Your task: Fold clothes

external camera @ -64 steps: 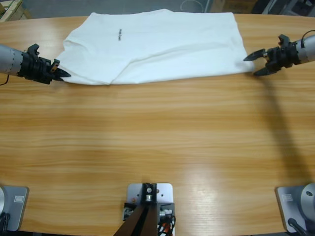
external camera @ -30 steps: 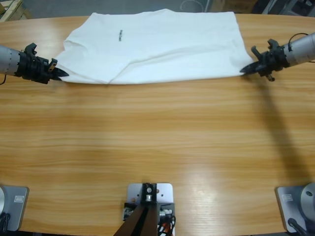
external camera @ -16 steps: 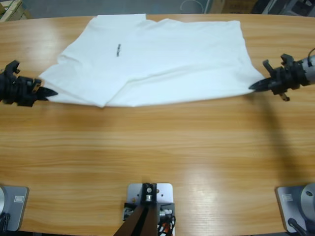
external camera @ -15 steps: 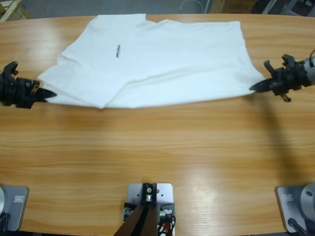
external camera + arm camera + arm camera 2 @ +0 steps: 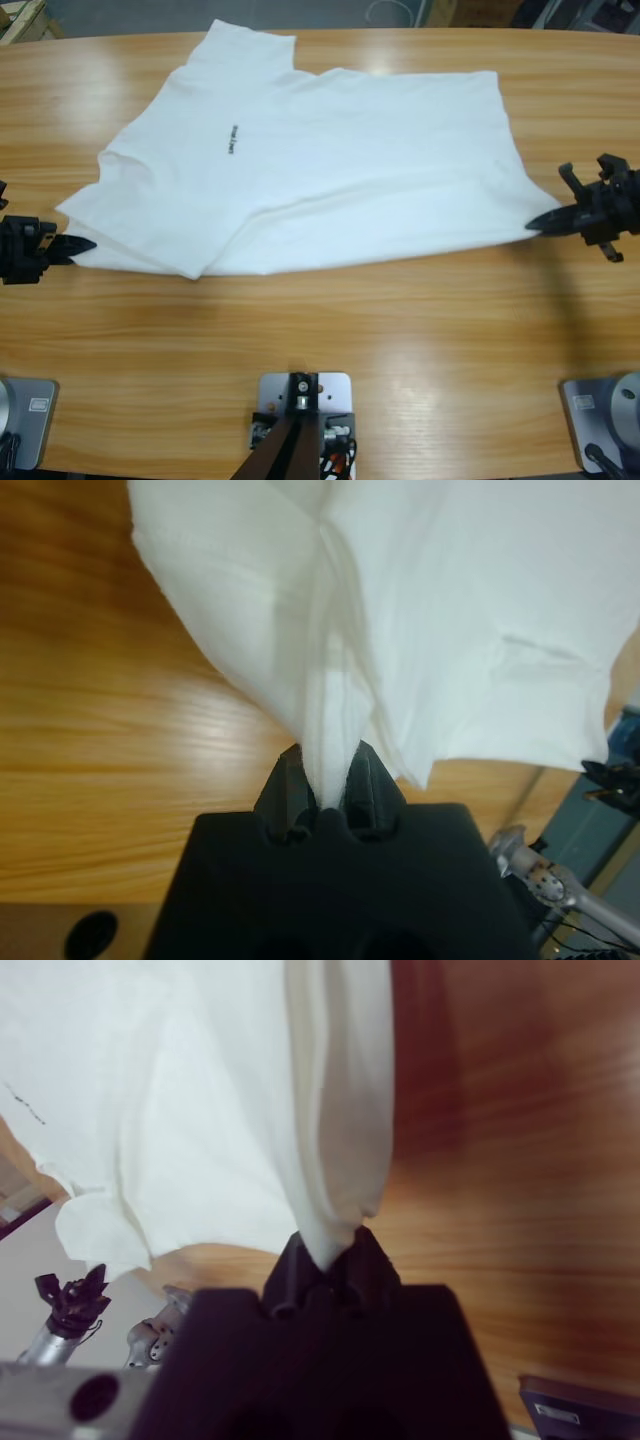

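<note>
I hold the T-shirt (image 5: 340, 170) with both arms at this moment. My left gripper (image 5: 80, 244) is closed on a bunched corner of cloth near the left edge of the tabletop, and in the left wrist view I see the white fabric pinched between the two black jaws. My right gripper (image 5: 540, 222) is closed in the same way on the opposite corner, near the right edge of the tabletop; in the right wrist view the cloth comes out of the jaws as a narrow twisted fold.

I judge that the two grips are placed at the far ends so that the near edge of the shirt stays stretched in one line between them. This lets me move or lift the whole edge without wrinkles before I fold it.

The shirt lies on the wooden table (image 5: 320, 340) in the far half, spread mostly flat, and its far edge reaches almost the far edge of the tabletop. Its long axis runs from left to right. The small dark mark (image 5: 229, 141) is in the left part, so the collar end points to the left side and the hem to the right.
</note>
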{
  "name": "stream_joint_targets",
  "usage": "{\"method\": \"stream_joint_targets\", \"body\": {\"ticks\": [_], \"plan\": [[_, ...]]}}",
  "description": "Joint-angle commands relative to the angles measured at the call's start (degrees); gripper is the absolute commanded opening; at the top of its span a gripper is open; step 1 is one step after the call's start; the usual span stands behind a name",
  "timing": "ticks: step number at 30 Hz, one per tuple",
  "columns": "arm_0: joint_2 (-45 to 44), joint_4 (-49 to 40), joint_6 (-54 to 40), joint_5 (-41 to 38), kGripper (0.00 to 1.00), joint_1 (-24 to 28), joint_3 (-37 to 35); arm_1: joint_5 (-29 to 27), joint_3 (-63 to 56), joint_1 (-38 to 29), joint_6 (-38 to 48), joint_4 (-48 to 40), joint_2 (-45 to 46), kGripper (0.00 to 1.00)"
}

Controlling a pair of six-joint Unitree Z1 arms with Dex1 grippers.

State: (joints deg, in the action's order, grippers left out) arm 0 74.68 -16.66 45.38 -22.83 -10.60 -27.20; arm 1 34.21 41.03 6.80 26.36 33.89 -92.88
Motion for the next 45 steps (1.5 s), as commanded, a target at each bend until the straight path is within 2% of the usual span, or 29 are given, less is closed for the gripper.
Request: {"method": "stream_joint_targets", "body": {"ticks": [1, 15, 16, 17, 18, 19, 20, 28, 31, 34, 37, 41, 45], "plan": [[-4.4, -2.4, 3.8, 3.5, 0.000, -1.8, 4.6, -2.9, -4.3, -0.6, 3.2, 0.5, 3.0, 0.000], [-2.0, -3.2, 5.5, 6.6, 0.000, -3.0, 4.3, -5.3, -5.5, -0.6, 6.4, 0.3, 3.6, 0.000], [-2.1, -3.2, 5.5, 6.7, 0.210, -3.0, 4.3, -5.3, -5.5, -0.6, 6.5, 0.2, 3.7, 0.000], [-2.1, -3.2, 5.5, 6.7, 0.602, -3.0, 4.3, -5.3, -5.5, -0.7, 6.5, 0.2, 3.7, 0.354], [-2.2, -3.2, 5.5, 6.7, 0.818, -3.0, 4.3, -5.3, -5.5, -0.6, 6.6, 0.2, 3.8, 0.758], [-2.2, -3.2, 5.5, 6.7, 0.943, -3.0, 4.2, -5.3, -5.5, -0.6, 6.6, 0.2, 3.9, 0.943], [-2.5, -3.2, 5.6, 6.7, 0.990, -3.0, 4.3, -5.3, -5.5, -0.6, 6.6, 0.2, 4.1, 0.999], [-5.6, -3.2, 5.7, 6.7, 0.996, -3.4, 4.2, -5.8, -5.9, -0.6, 7.2, 0.3, 7.9, 1.000], [-10.0, -3.7, 6.7, 6.9, 0.998, -5.3, 3.0, -6.8, -6.0, -0.6, 9.2, 0.7, 14.7, 1.000], [-13.3, -4.8, 6.4, 9.0, 1.000, -9.8, -1.2, -8.1, -4.7, -1.6, 11.3, -0.2, 23.8, 1.000], [-12.3, -6.2, 3.9, 9.3, 1.000, -12.8, -5.2, -8.5, -3.1, -7.9, 11.7, -1.7, 24.1, 1.000], [-12.3, -9.0, 0.4, 9.8, 1.000, -13.1, -8.3, -9.0, -1.9, -16.7, 12.0, -5.3, 20.1, 1.000], [-7.0, -9.7, -2.9, 9.6, 0.997, -13.5, -10.7, -5.2, 0.5, -25.5, 12.0, -12.1, 11.9, 1.000]]}}
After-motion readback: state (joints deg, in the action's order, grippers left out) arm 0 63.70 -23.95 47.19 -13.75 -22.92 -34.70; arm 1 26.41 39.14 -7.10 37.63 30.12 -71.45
